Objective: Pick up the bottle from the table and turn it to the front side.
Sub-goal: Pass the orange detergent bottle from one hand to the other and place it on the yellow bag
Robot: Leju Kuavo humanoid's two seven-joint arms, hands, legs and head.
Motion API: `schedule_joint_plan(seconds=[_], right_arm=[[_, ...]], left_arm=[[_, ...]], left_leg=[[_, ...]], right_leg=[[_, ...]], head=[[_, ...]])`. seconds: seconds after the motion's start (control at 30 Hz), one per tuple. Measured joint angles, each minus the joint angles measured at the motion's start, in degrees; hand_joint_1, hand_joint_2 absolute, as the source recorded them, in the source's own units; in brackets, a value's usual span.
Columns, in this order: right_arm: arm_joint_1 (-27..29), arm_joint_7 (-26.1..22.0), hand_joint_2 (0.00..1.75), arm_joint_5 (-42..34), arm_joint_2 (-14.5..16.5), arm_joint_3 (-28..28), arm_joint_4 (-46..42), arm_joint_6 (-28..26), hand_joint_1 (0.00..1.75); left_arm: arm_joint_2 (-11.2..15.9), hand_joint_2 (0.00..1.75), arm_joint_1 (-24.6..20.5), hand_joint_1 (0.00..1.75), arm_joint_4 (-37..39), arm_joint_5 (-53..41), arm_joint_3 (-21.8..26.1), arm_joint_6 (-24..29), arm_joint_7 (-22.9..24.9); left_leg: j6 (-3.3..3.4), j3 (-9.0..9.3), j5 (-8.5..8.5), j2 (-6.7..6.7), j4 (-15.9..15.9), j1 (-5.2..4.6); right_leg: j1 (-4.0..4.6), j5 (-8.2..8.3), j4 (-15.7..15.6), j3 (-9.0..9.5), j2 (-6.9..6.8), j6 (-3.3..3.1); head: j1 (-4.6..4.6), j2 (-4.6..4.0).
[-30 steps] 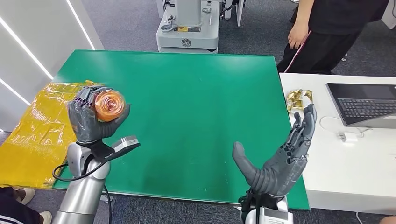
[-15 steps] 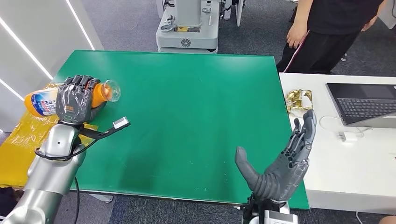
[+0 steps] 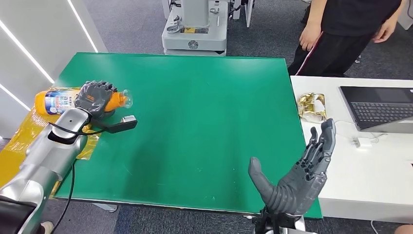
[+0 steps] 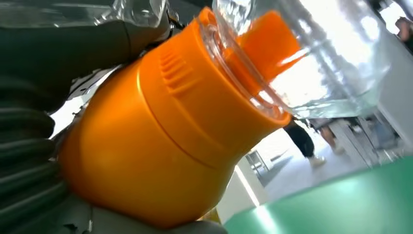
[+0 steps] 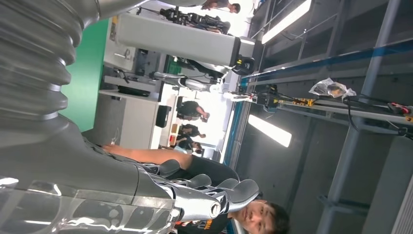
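The robot's left hand (image 3: 95, 96) is wrapped tight around an orange plastic bottle with a clear see-through cap and a blue and white label (image 3: 61, 101). The bottle lies on its side in the hand, at the far left edge of the big green table (image 3: 204, 112). Its clear cap points in toward the middle of the table, and its label end sticks out over the crinkly yellow plastic on the table's left end. From the left wrist camera, the orange bottle (image 4: 160, 141) looks very big and close, with the grey hand (image 4: 34, 122) pressed against it.

The robot's right hand (image 3: 297, 175) is held up near the front right corner of the green table. Its fingers are spread apart and straight, and it holds nothing.

To the right is a white table (image 3: 370, 165) with a grey laptop (image 3: 380, 108) and a crumpled shiny gold wrapper (image 3: 311, 106) on it. A person in black clothes (image 3: 341, 34) stands behind the tables. A grey machine (image 3: 196, 27) stands on the floor beyond the green table.
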Motion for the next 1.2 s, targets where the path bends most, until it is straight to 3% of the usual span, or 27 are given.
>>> schedule_joint_plan(seconds=[0.5,0.87,1.2], right_arm=[[0.0,1.3,1.75,1.6,0.0,0.1,-0.3,0.0,0.00],[0.2,2.5,1.75,1.9,0.0,0.1,-1.0,0.0,0.00],[0.2,2.6,1.75,1.9,0.0,0.1,-1.4,0.0,0.00]], left_arm=[[1.1,1.75,-4.3,1.75,13.9,1.0,-4.8,-7.6,-2.1],[2.1,1.75,-3.5,1.75,15.9,6.7,-6.4,-7.6,-11.5],[2.2,1.75,-1.1,1.75,15.9,8.5,-7.2,-6.7,-12.9]], left_leg=[[0.00,-0.01,0.00,-0.02,0.0,0.00],[0.00,-0.02,0.00,-0.03,0.0,0.00],[0.00,-0.02,0.00,-0.02,0.0,0.00]], right_leg=[[0.00,-0.01,0.0,0.02,-0.03,0.00],[0.00,-0.01,0.0,0.02,-0.03,0.00],[0.00,-0.01,0.0,0.02,-0.02,0.00]], head=[[0.00,0.00],[0.01,0.00],[-0.01,0.00]])
